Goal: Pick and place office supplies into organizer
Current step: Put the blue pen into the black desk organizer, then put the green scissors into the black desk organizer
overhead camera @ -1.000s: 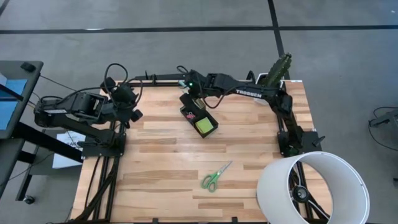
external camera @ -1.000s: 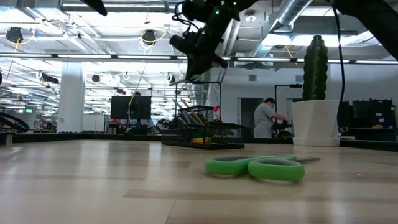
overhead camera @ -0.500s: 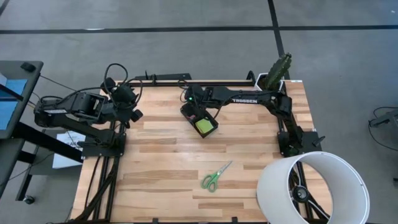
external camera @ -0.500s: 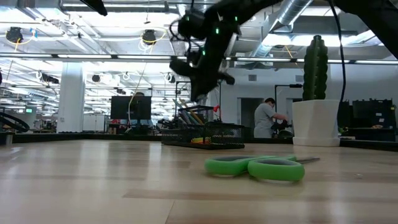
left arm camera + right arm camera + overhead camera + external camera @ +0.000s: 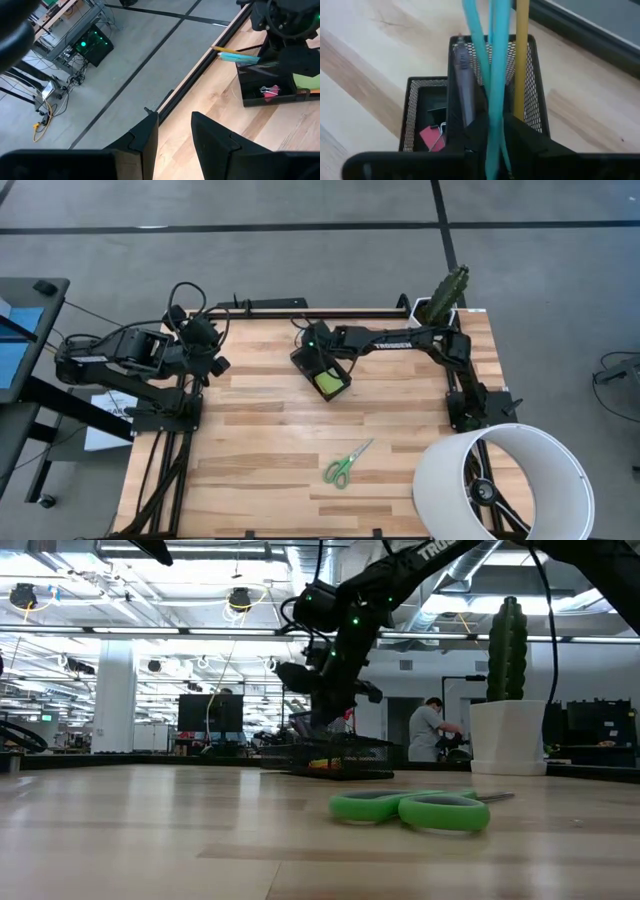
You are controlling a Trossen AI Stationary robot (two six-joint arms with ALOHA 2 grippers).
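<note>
The black mesh organizer [image 5: 322,370] stands on the table's far middle. Its upright cup [image 5: 492,60] holds a dark pen [image 5: 462,75], a yellow pencil [image 5: 521,50] and a teal pen [image 5: 475,45]. A lime-green sticky pad [image 5: 329,384] and a pink-red clip [image 5: 431,137] lie in its low tray. My right gripper [image 5: 317,348] hovers right over the cup, slightly open around a second teal pen [image 5: 496,65]. The green-handled scissors [image 5: 347,463] lie flat on the table near its front. My left gripper [image 5: 175,135] waits open at the table's left edge. My right gripper has the second teal pen [image 5: 493,127] between its two fingers, coming from above and pointing down at the cup. The pen runs along the fingers, not across them, and stands among the other pens in the cup. Its lower end is hidden.
A white pot with a cactus [image 5: 445,295] sits at the far right corner. A large white cylinder [image 5: 500,480] stands at the near right corner. Bare wood lies between the organizer and the scissors [image 5: 410,810]. A person [image 5: 432,730] shows in the room behind.
My right gripper has come down from above the organizer's far side, moving a little toward the near edge, until it sits just over the cup. It has opened slightly around the teal pen, which has gone down with it among the other pens.
</note>
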